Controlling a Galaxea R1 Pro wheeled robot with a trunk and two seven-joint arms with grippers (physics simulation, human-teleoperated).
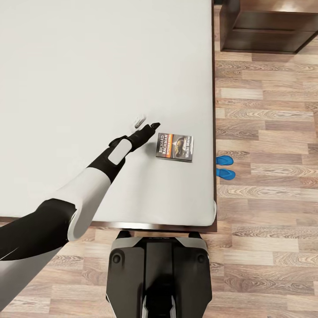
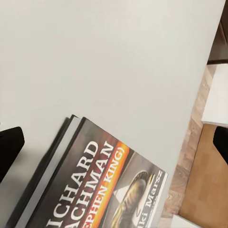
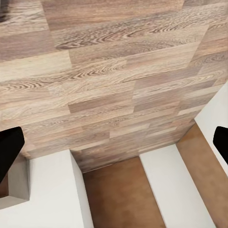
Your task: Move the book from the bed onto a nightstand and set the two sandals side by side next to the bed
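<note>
The book [image 1: 175, 147] lies flat on the bed's grey mattress [image 1: 88, 88] near its right edge, dark cover with an orange band up. My left gripper [image 1: 147, 124] hovers just left of it, open and holding nothing. In the left wrist view the book [image 2: 95, 185] lies close below the spread fingertips [image 2: 10, 146] of that gripper [image 2: 114, 145]. Two blue sandals [image 1: 225, 167] lie side by side on the floor against the bed's right side. A dark wooden nightstand [image 1: 265, 31] stands at the far right. My right gripper [image 3: 114, 145] is open over bare floor.
Wood-plank floor [image 1: 269, 132] runs along the bed's right side and foot. My dark base [image 1: 159, 274] stands at the foot of the bed. White and tan panels [image 3: 118, 194] show under the right gripper.
</note>
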